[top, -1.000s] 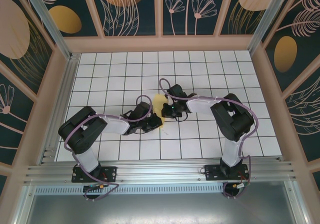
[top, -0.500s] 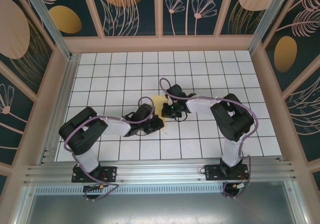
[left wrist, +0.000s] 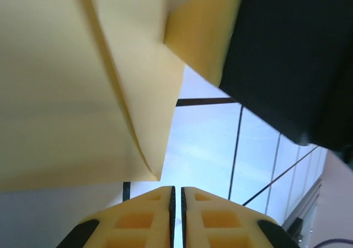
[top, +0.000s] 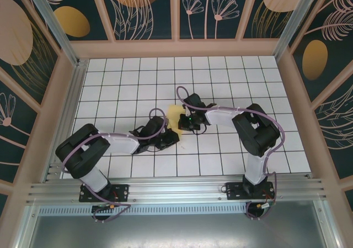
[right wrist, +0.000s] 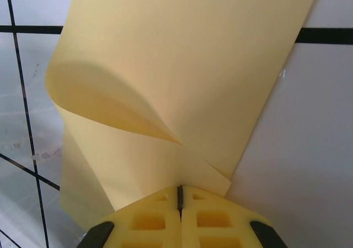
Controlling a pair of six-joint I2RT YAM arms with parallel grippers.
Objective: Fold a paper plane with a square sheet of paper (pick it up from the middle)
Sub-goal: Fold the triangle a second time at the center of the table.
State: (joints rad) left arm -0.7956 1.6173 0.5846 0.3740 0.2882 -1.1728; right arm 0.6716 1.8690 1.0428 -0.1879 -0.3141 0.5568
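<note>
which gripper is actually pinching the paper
The right gripper: the yellow paper runs into its closed jaws. The left gripper is closed too, but the paper's corner sits just clear of it.

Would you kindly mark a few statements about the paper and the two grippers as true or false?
1. The right gripper is shut on the paper. True.
2. The paper lies flat. False: it is folded, and one flap curls over.
3. The left gripper is wide open. False: its fingers are almost together.
4. The table is white with dark grid lines. True.
</note>
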